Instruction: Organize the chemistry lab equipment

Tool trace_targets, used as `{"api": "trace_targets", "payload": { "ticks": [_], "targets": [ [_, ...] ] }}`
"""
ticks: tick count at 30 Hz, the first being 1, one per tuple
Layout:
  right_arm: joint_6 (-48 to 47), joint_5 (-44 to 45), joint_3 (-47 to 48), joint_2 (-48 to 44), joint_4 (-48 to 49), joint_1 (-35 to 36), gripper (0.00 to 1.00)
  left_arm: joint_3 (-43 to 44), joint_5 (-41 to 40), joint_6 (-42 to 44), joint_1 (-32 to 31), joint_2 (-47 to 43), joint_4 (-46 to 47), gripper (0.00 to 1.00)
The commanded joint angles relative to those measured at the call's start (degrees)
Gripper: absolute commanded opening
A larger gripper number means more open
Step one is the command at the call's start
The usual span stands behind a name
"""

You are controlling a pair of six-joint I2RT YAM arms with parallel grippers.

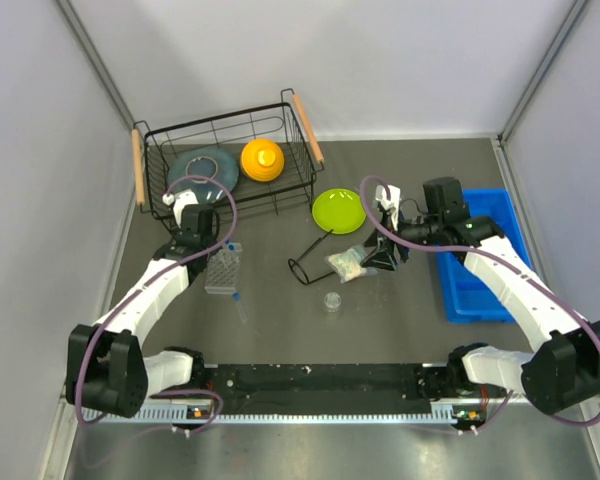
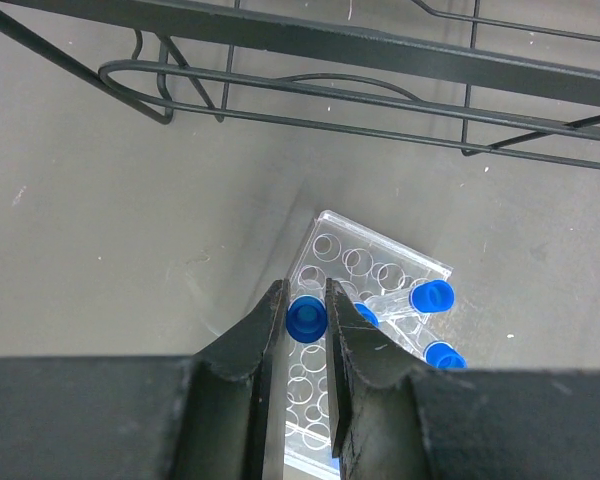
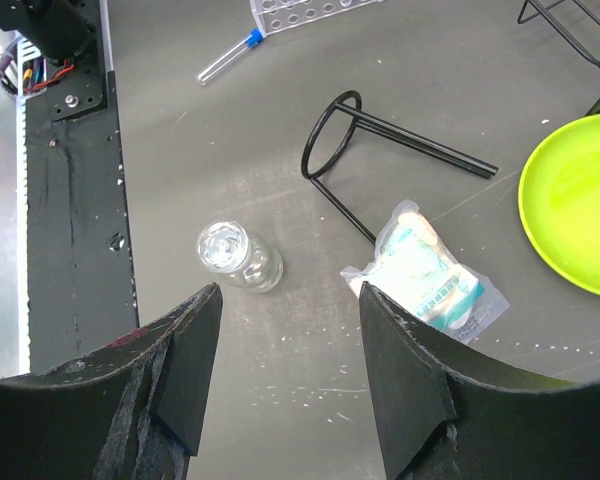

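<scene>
One blue-capped test tube (image 2: 306, 317) is pinched at its cap between the jaws of the left gripper (image 2: 302, 292), which stand narrow, almost together, and point down over the clear plastic rack (image 2: 372, 262). More blue caps show in the rack's holes to the right of the held one. The rack stands on the left half of the table (image 1: 400, 330), just near of a wire basket (image 1: 308, 130) with wooden handles. This basket sits at the far left and holds a grey plate (image 1: 202, 170) and an orange bowl (image 1: 262, 160). A loose tube (image 1: 238, 300) lies flat on the surface just near of the rack. The right gripper (image 3: 288, 300) hangs over the middle of the table with its jaws partly apart and nothing between them. To its left on the surface lie the crinkly clear packet (image 3: 430, 275) and, nearer, the small round clear jar (image 3: 238, 255), the two apart from each other. A black wire frame (image 3: 420, 140) lies just beside the packet on its left, and the lime-green plate (image 1: 338, 211) lies beyond them. A blue bin (image 1: 470, 295) rests along the right edge, partly under the right arm. The table is dark grey, matt and flecked with pale specks. A black strip (image 1: 320, 380) and a toothed metal rail run along its near edge. Pale grey walls (image 1: 380, 60) close the scene on the left, far and right sides.
</scene>
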Motion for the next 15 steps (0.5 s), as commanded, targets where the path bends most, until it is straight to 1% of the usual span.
{"api": "trace_targets", "payload": {
  "ticks": [1,15],
  "targets": [
    [-1.53,-1.59,-0.08,0.24,1.81,-0.68,0.58,-0.42,0.86,-0.72,0.48,0.77,3.22,0.07],
    [-1.44,-2.12,-0.08,0.33,1.81,-1.20,0.58,-1.65,0.86,-1.25,0.83,3.31,3.92,0.09]
  ]
}}
